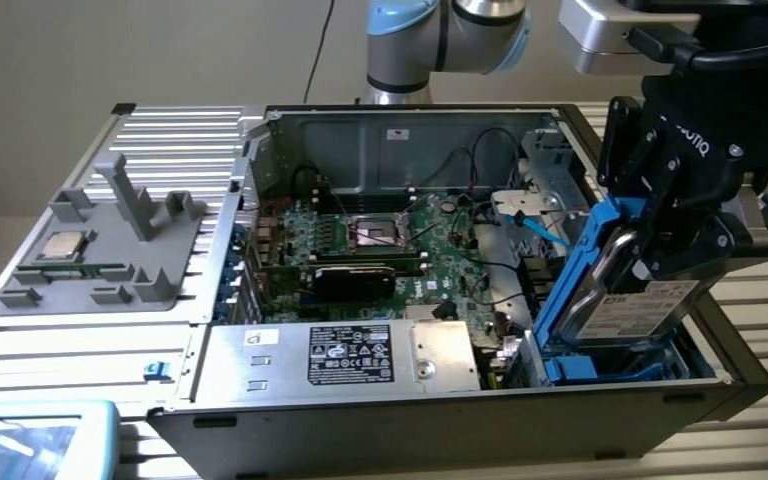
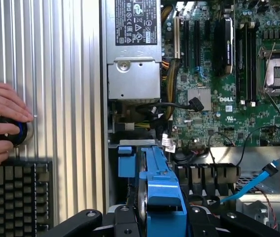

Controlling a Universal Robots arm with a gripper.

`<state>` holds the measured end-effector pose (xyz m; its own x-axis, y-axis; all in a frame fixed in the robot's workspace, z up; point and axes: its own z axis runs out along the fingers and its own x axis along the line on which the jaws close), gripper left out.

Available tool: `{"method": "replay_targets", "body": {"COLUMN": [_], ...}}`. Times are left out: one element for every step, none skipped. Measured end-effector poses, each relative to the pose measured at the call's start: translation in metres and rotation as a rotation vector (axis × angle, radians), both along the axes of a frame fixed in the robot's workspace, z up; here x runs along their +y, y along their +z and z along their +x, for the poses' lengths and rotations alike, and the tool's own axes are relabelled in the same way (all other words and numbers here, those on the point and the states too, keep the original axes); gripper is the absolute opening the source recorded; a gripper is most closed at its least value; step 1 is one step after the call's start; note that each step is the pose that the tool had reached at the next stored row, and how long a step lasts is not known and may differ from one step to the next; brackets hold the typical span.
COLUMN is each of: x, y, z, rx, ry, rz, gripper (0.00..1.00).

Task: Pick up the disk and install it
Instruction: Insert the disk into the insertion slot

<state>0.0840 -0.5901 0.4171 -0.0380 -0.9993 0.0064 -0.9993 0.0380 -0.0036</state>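
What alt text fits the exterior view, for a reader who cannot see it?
A robot gripper holds the disk, steeply tilted in its blue bracket, over the open computer case's corner at the exterior view's right. Inside lies a motherboard; a grey fixture with a CPU chip sits at that view's left.

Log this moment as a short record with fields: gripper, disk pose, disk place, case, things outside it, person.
gripper: gripper shut on the disk
disk pose: tilted steeply on edge, blue bracket round it, white label showing
disk place: low end down inside the computer case, at the exterior view's right, beside the power supply; not lying flat
case: lid off, motherboard exposed
outside the case: CPU chip on a grey tray, at the exterior view's left
person: hands on a round black knob, next to a keyboard
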Motion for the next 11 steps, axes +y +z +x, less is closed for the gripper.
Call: {"method": "replay_targets", "body": {"x": [-0.0001, -0.0003, -0.0004, -0.0006, -0.0007, -0.0008, -0.0008, -0.0009, -0.001, -0.0011, -0.0012], "y": [-0.0006, -0.0012, -0.0018, -0.0024, -0.0029, -0.0035, -0.0042, -0.0048, -0.0054, -0.006, -0.0065], "z": [0.0, 0.0, 0.0001, 0.0001, 0.0001, 0.0001, 0.0001, 0.0002, 0.0002, 0.0002, 0.0002], "rx": [0.0, 0.0, 0.0, 0.0, 0.0, 0.0, 0.0, 0.0, 0.0, 0.0, 0.0], "ry": [0.0, 0.0, 0.0, 0.0, 0.0, 0.0, 0.0, 0.0, 0.0, 0.0, 0.0], "rz": [0.0001, 0.0001, 0.0003, 0.0003, 0.0002, 0.0002, 0.0002, 0.0003, 0.0003, 0.0003, 0.0002], "gripper": [0.37, 0.37, 0.37, 0.37, 0.37, 0.37, 0.37, 0.37, 0.37, 0.37, 0.37]}}
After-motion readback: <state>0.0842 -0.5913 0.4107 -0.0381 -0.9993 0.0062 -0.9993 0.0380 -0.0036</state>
